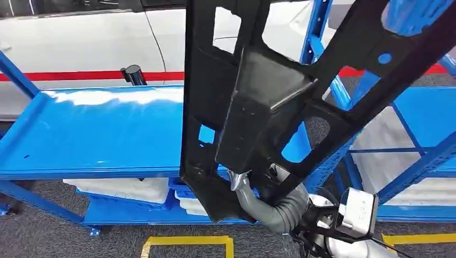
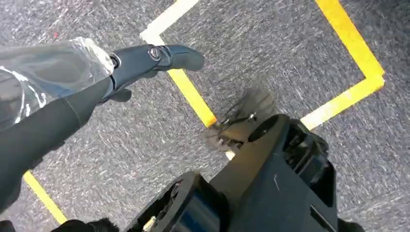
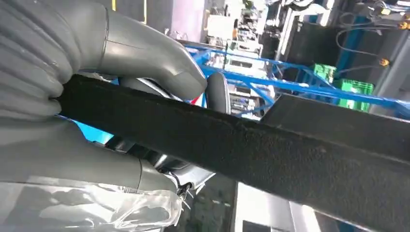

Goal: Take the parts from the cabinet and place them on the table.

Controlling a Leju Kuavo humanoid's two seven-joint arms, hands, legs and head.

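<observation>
A large black plastic part (image 1: 258,107) with several cut-outs is raised close before the head camera, tilted, and hides much of the blue cabinet. My right hand (image 1: 263,207) grips its lower edge from below. In the right wrist view the grey thumb and fingers of my right hand (image 3: 63,63) clamp the part's dark rim (image 3: 270,150) from both sides. My left hand (image 2: 145,60) hangs over the grey floor, its dark fingers stretched out and holding nothing.
The blue cabinet shelf (image 1: 97,129) stretches left behind the part, with white packing (image 1: 123,188) on the level below. A second blue rack (image 1: 425,123) stands at the right. Yellow floor tape (image 1: 188,244) marks the carpet. A white car (image 1: 80,43) is behind.
</observation>
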